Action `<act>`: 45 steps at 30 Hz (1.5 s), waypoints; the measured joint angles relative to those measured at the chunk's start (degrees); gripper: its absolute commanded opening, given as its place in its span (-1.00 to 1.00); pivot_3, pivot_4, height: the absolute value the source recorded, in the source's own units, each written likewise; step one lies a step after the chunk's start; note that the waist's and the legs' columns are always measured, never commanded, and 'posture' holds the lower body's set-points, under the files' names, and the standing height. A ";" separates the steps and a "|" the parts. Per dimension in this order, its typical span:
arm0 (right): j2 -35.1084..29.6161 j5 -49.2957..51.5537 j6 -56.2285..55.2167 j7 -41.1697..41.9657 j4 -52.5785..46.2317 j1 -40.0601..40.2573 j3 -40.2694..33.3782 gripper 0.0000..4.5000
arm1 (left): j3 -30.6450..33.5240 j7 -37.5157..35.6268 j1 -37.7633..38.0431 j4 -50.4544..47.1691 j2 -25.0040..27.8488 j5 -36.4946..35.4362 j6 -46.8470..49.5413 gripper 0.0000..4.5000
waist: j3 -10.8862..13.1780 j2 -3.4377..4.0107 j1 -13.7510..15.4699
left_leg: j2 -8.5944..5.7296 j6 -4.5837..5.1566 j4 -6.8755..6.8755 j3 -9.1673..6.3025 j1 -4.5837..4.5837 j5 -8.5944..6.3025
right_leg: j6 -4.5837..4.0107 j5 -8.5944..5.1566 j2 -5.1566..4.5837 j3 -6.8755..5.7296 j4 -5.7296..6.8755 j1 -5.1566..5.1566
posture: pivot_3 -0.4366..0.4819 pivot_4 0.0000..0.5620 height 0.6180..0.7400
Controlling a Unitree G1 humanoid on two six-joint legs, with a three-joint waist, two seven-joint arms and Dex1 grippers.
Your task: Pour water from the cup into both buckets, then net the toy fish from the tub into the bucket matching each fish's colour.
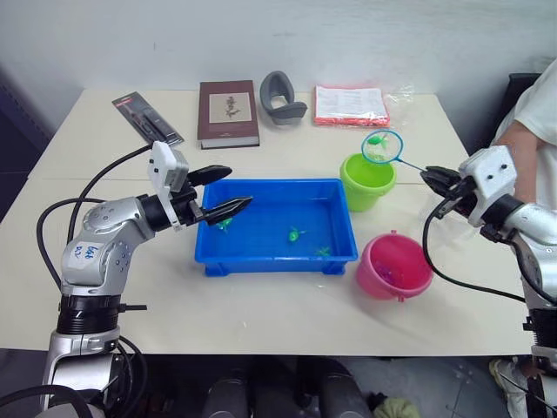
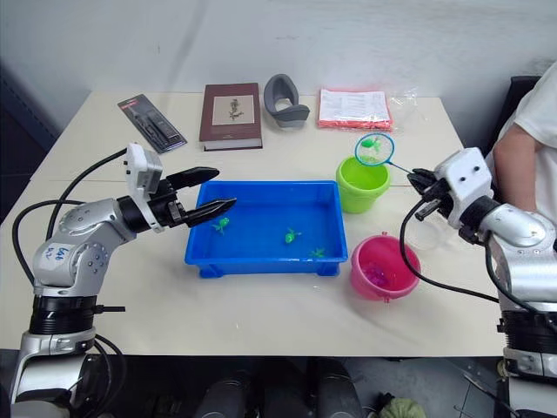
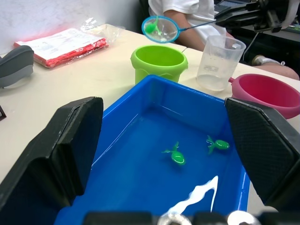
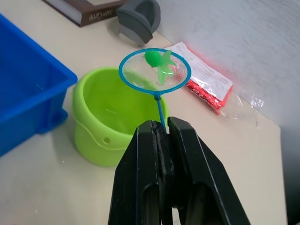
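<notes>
Between the right gripper's (image 4: 161,133) two black fingers, pressed together, sits the thin handle of the net (image 4: 154,70), pinched near its tail end so the hoop reaches out above the green bucket (image 4: 105,115). A green fish (image 4: 158,62) lies in the mesh. The hoop hangs over the far part of the bucket's mouth, though how squarely it is centred is hard to judge from these angles. To finish the drop well, the wrist would roll so the mesh turns open side down, with the hoop brought over the middle of the mouth and low toward the rim so the fish cannot bounce out; the pinch should stay firm, since so long a lever could twist in the grip. The pink bucket (image 1: 394,266) stands nearer, the clear cup (image 3: 219,63) between the two buckets. The left gripper (image 1: 219,193) hovers with fingers spread over the left end of the blue tub (image 1: 261,261), in which three green fish (image 1: 296,234) wait.
</notes>
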 measured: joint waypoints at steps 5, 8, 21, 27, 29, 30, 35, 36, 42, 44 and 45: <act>-2.28 -8.89 -9.09 -3.49 3.79 -0.05 1.99 -1.00 | 0.06 -0.15 0.12 -0.01 0.07 0.00 -0.09 0.98 | 0.00 0.01 -0.03 | 0.01 -0.04 0.01 0.00 0.01 0.02 | 0.00 0.00 0.00 0.01 0.01 0.00 | -0.05 -0.47 1.00; -4.50 -14.32 -15.83 -6.04 5.72 -0.12 3.05 -1.00 | 0.07 -0.19 0.54 -0.26 0.07 0.01 -0.32 0.98 | 0.00 0.01 -0.06 | 0.02 -0.07 0.00 0.00 0.01 0.04 | 0.00 0.00 0.00 0.01 0.01 0.00 | -0.05 -0.47 1.00; -7.99 -28.62 -31.28 -13.45 11.07 -0.67 6.41 -1.00 | -0.01 -1.06 2.15 -0.67 0.08 0.29 -1.73 0.98 | 0.01 0.01 -0.13 | 0.06 -0.15 0.03 0.02 0.05 0.09 | -0.01 0.00 0.03 0.04 -0.01 0.00 | -0.05 -0.47 1.00; -9.42 -34.58 -35.02 -15.73 11.50 -0.89 9.06 -1.00 | -0.02 -1.35 2.28 -0.69 0.08 0.31 -2.03 0.98 | 0.01 0.01 -0.17 | 0.06 -0.16 0.04 0.02 0.05 0.10 | -0.01 -0.01 0.02 0.05 -0.01 0.00 | -0.05 -0.47 1.00; -10.30 -36.80 -35.98 -17.06 11.98 -1.46 10.05 -1.00 | -0.06 -1.51 2.35 -0.69 0.10 0.45 -2.25 0.98 | 0.01 0.01 -0.17 | 0.06 -0.16 0.04 0.02 0.05 0.10 | -0.01 -0.01 0.02 0.06 -0.01 0.00 | -0.05 -0.47 1.00; -10.72 -38.31 -36.50 -18.05 12.31 -1.85 10.71 -1.00 | -0.20 -1.71 2.36 -0.69 0.10 0.58 -2.56 0.98 | 0.01 0.01 -0.19 | 0.06 -0.17 0.04 0.02 0.06 0.10 | -0.01 -0.01 0.03 0.06 -0.02 0.00 | -0.05 -0.47 1.00; -11.86 -44.36 -39.26 -23.74 14.21 -3.71 12.79 -1.00 | -1.18 -2.53 2.42 -0.67 0.11 1.37 -3.66 0.98 | 0.01 0.02 -0.20 | 0.07 -0.19 0.04 0.03 0.06 0.12 | -0.03 -0.01 0.03 0.08 -0.02 -0.01 | -0.05 -0.47 1.00; -12.29 -45.18 -40.37 -24.53 14.94 -4.23 13.23 -1.00 | -1.19 -2.54 2.43 -0.66 0.10 1.42 -3.73 0.98 | 0.01 0.02 -0.21 | 0.07 -0.20 0.04 0.03 0.07 0.12 | -0.03 -0.02 0.03 0.07 -0.02 -0.01 | -0.05 -0.47 1.00; -13.22 -49.01 -44.85 -29.29 19.74 -5.64 15.76 -1.00 | -1.49 -2.74 2.43 -0.59 0.07 1.56 -3.97 0.98 | 0.01 0.02 -0.23 | 0.07 -0.21 0.04 0.04 0.07 0.14 | -0.04 -0.02 0.04 0.09 -0.02 -0.01 | -0.05 -0.47 1.00; -13.22 -49.23 -45.48 -30.02 20.19 -5.96 15.87 -1.00 | -1.65 -2.75 2.44 -0.58 0.06 1.59 -4.33 0.98 | 0.01 0.02 -0.23 | 0.07 -0.22 0.04 0.04 0.07 0.15 | -0.04 -0.02 0.04 0.09 -0.02 -0.01 | -0.05 -0.47 1.00; -13.22 -49.23 -45.39 -30.12 20.21 -6.10 15.86 -1.00 | -1.65 -2.70 2.48 -0.58 0.06 1.60 -4.43 0.98 | 0.01 0.02 -0.23 | 0.07 -0.22 0.04 0.03 0.07 0.15 | -0.04 -0.02 0.04 0.09 -0.02 -0.01 | -0.05 -0.47 1.00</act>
